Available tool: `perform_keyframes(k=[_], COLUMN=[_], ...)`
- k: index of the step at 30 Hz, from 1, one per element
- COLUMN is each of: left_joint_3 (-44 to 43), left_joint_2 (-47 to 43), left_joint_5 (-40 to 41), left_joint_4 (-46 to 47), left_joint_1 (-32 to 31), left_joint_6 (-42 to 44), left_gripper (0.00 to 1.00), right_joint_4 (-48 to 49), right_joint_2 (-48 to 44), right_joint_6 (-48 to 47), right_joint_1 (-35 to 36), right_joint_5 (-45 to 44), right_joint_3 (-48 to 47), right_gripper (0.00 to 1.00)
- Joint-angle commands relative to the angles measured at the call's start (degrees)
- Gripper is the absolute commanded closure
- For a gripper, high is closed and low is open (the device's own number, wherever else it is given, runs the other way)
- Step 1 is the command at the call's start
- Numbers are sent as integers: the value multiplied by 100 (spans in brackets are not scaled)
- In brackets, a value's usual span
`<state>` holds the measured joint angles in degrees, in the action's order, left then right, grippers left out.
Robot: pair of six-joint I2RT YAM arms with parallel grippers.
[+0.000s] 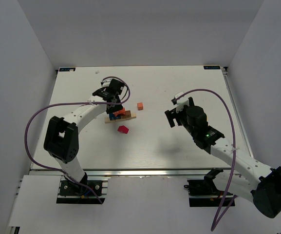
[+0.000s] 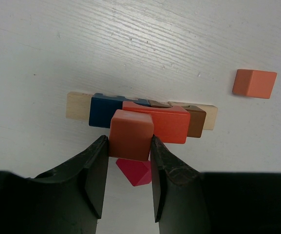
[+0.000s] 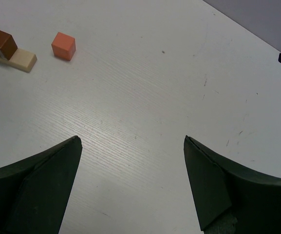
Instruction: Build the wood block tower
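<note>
Well, the left pincer [image 2: 128,146] is clamped on an orange-brown cube [image 2: 131,131], one finger on each flat side, which should keep it square for setting down. It hangs over the near edge of the wood block tower [image 2: 145,114], about where the blue block [image 2: 103,109] meets the long orange block [image 2: 167,124]; whether it touches them I cannot tell. The pale base row [image 2: 77,105] lies flat on the desk [image 2: 179,39], giving a wide footing. A red block [image 2: 135,173] and a loose orange cube [image 2: 254,83] lie nearby, probably for later layers. The right pincer [image 3: 130,151] gapes wide and empty, well apart from the tower, likely to keep clear.
</note>
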<state>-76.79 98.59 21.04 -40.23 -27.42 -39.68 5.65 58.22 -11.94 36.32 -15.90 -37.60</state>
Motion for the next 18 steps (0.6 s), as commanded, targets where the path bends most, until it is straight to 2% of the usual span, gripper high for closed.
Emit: perform_keyframes(k=[1,14,18], left_joint_3=[-187,-213,-196], left_joint_2=[-191,-173,-155], left_joint_5=[67,-47,-100], left_joint_4=[103,217,270], left_joint_1=[-27,-27,-27], left_joint_6=[-57,-40,-40], left_gripper=[78,77,74], right_joint_4=[59,50,50], right_joint_2=[-91,-65,-82], right_joint_6=[70,61,69], right_joint_1=[-37,-37,-37], right_joint_5=[34,43,26], right_joint_3=[8,-1,-1], right_gripper=[11,11,11])
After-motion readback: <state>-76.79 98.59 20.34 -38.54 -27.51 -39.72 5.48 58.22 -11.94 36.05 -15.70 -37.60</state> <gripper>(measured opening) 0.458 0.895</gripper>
